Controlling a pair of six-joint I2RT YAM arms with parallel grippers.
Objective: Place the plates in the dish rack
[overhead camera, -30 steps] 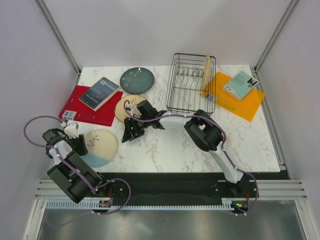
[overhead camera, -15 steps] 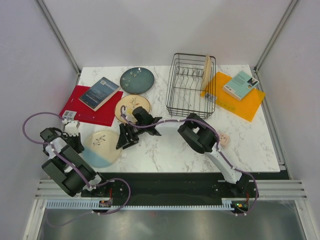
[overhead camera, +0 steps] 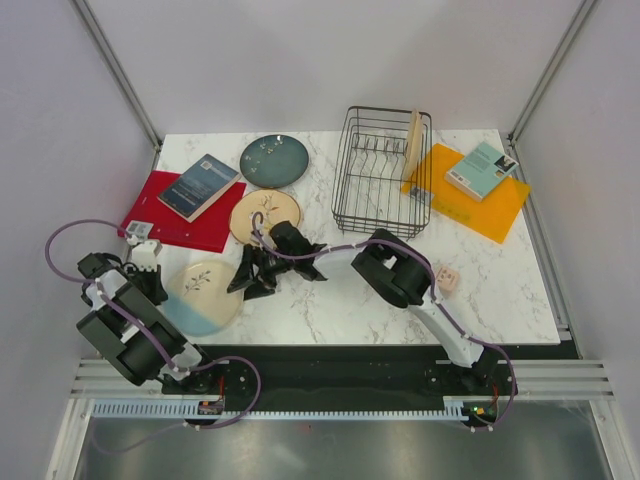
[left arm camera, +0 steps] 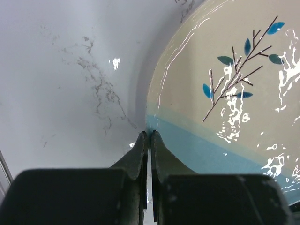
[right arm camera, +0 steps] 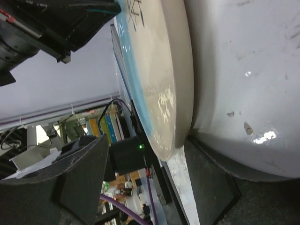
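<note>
from above, the cream and blue plate [overhead camera: 200, 290] has its left rim masked by the left gripper [overhead camera: 150, 272] and its right rim masked by the right gripper [overhead camera: 248, 275], so contact there cannot be told. the left wrist view cuts that plate off at its top and right edges. the right wrist view shows it edge-on, top cropped. the fingers [right arm camera: 89, 183] on either side of its rim are dark and blurred, and whether they touch it is unclear.

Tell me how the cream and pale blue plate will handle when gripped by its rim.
Likely stiff: the cream and pale blue plate looks like thick ceramic. Probably slippery: its glaze glares in the left wrist view, so the open right gripper straddling its rim may slip. Likely to chip if dropped.
</note>
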